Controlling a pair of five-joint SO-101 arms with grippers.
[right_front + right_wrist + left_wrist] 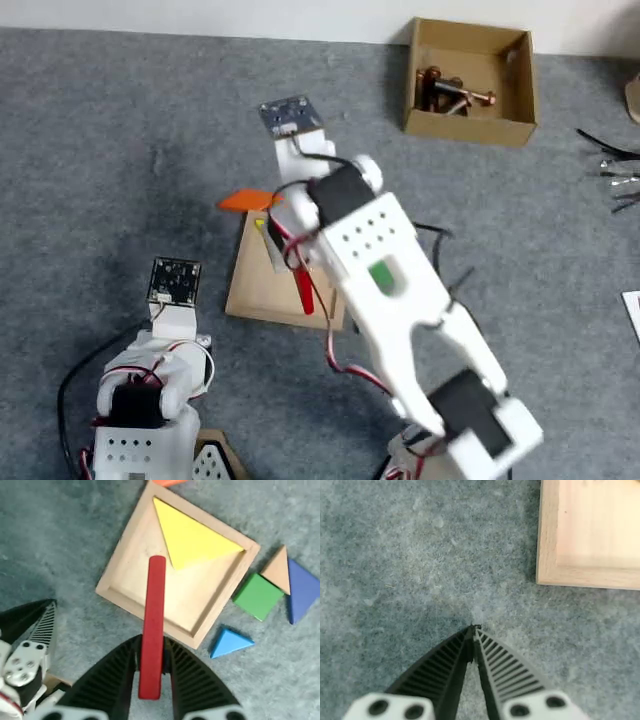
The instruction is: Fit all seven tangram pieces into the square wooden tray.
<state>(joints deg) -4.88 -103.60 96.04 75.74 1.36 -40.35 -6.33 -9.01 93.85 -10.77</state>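
The right hand (pixel 151 647) is clamped on a red piece (pixel 155 605), holding it on edge over the wooden tray (pixel 127 580), so its outline cannot be told from here. Its far end hangs just short of the inward corner of the yellow triangle (pixel 192 540), which lies flat in the tray with its long side against one wall.

To place the red piece well, it likely has to be tipped flat rather than dropped on its edge. It should be lowered onto bare tray floor beside the yellow triangle, not on top of it, and let go only once a side rests on the floor. A nudge against a wall should then square it up.

The right arm (pixel 385 270) stretches forward over the tray, wrist bent downward. The left hand (pixel 474 630) is pinched shut on nothing, tips low over the grey counter (pixel 395 555), just off a tray corner.

Outside the tray lie a green square (pixel 257 596), a tan triangle (pixel 278 569), a dark blue triangle (pixel 301 589), a light blue triangle (pixel 227 642) and an orange piece (pixel 245 201).
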